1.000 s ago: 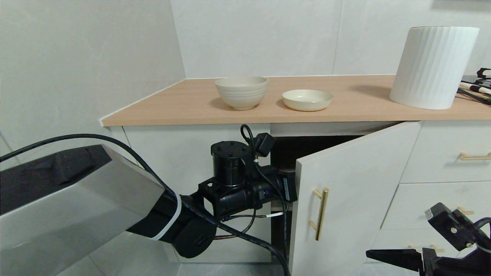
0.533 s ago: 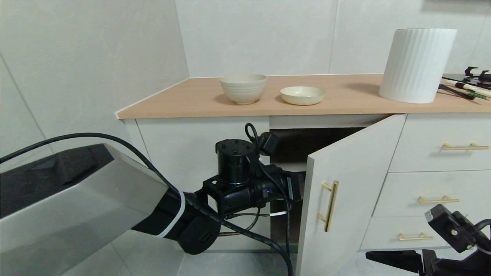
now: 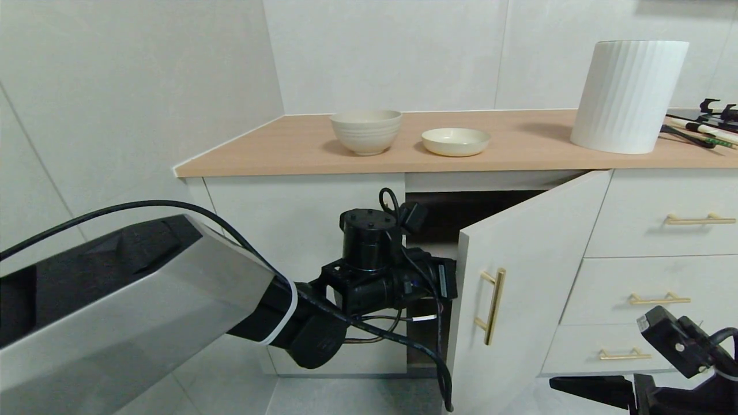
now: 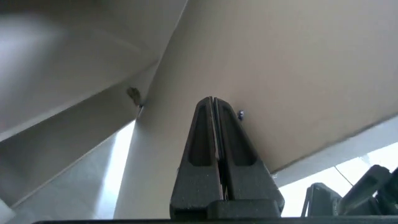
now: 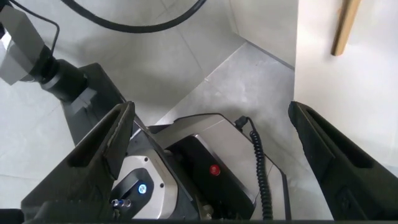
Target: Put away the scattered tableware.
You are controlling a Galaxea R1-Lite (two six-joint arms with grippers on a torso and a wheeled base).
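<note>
The bowl (image 3: 365, 131) and the dish (image 3: 455, 141) stand on the bench (image 3: 277, 151), above the half-open door (image 3: 530, 276). The left gripper (image 4: 212, 106), pressed together, is at the door's inner face. If it slips off the edge, the door may swing shut. The right gripper (image 5: 210, 124), spread, hangs low beside the door.
</note>
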